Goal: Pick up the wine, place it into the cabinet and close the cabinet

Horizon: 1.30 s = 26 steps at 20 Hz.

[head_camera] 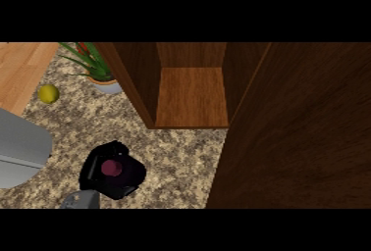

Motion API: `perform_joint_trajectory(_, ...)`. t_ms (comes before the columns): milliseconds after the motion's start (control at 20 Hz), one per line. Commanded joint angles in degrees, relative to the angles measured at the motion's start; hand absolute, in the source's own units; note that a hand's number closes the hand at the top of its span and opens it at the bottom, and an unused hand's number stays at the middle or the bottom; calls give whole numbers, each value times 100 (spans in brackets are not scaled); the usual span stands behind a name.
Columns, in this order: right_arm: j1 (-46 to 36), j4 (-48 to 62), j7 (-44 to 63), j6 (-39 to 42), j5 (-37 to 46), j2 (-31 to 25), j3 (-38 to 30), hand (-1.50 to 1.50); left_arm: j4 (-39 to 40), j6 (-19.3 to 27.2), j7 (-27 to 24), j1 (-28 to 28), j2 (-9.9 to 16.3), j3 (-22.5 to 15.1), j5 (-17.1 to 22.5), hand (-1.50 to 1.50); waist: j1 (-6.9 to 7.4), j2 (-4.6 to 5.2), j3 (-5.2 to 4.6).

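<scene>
The robot's left hand [109, 171], glossy black on a grey forearm, curls round the wine bottle [112, 168], whose round dark-red top shows between the fingers above the speckled granite counter [174, 152]. Ahead stands the open wooden cabinet [190, 98], its smooth brown shelf bare, its door [304, 132] swung toward the view at right. A potted spiky plant [98, 68] and a yellow lemon [48, 93] sit at left.
</scene>
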Motion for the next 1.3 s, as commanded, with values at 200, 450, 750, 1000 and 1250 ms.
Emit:
perform_joint_trajectory(200, 405, -1128, 243, -38, 539, -324, 162, -150, -1906, -53, 1108, 630, -310, -516, 212, 150, 4, 2, -3)
perform_joint_trajectory(450, 623, -1359, 58, 73, 215, -664, -120, -150, -2545, 615, 1636, 857, -446, -1323, 560, 150, -54, 15, -1)
perform_joint_trajectory(750, 520, -1112, 226, -92, 400, -478, 22, -150, -3799, 1463, 2318, 993, -450, -1863, 576, 150, -19, 21, -7)
perform_joint_trajectory(1000, 352, -1330, 328, -118, 340, -530, 32, -150, -3268, 2357, 2045, 461, -451, -2022, 425, 150, -109, 22, -16)
perform_joint_trajectory(1250, 698, -1357, 112, -98, 208, -737, -95, -150, -3227, 2816, 2420, -12, -452, -2039, 334, 150, -93, 36, -11)
